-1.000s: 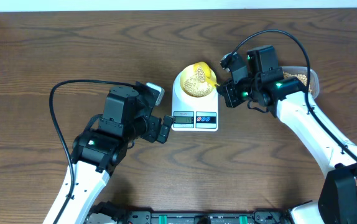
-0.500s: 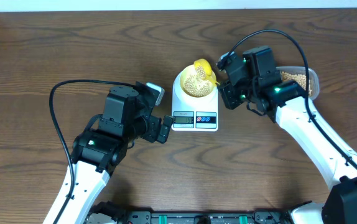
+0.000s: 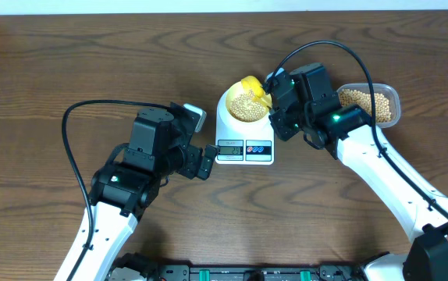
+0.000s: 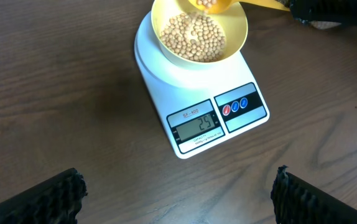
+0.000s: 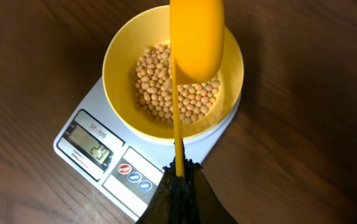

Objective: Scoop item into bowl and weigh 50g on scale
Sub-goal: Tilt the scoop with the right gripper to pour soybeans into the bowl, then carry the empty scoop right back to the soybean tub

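Observation:
The white scale (image 3: 243,145) (image 4: 241,121) (image 5: 97,177) carries the pale-yellow bowl (image 3: 233,93) (image 4: 241,31) (image 5: 119,56), partly filled with tan beans (image 3: 245,107) (image 4: 192,37) (image 5: 166,93). Its display (image 4: 195,128) reads about 25. My right gripper (image 3: 277,95) (image 5: 180,169) is shut on the handle of a bright-yellow scoop (image 3: 252,86) (image 5: 196,37), tipped over the bowl's far right side. My left gripper (image 3: 206,162) (image 4: 178,199) is open and empty, on the near left of the scale.
A clear plastic tub (image 3: 393,95) holding more beans (image 3: 364,104) stands at the right behind my right arm. The brown wooden table (image 3: 68,70) runs to a pale edge at the back.
My right gripper has shifted left with the scoop, which now tips further over the bowl. More of the tub shows behind the arm. The left arm has not moved.

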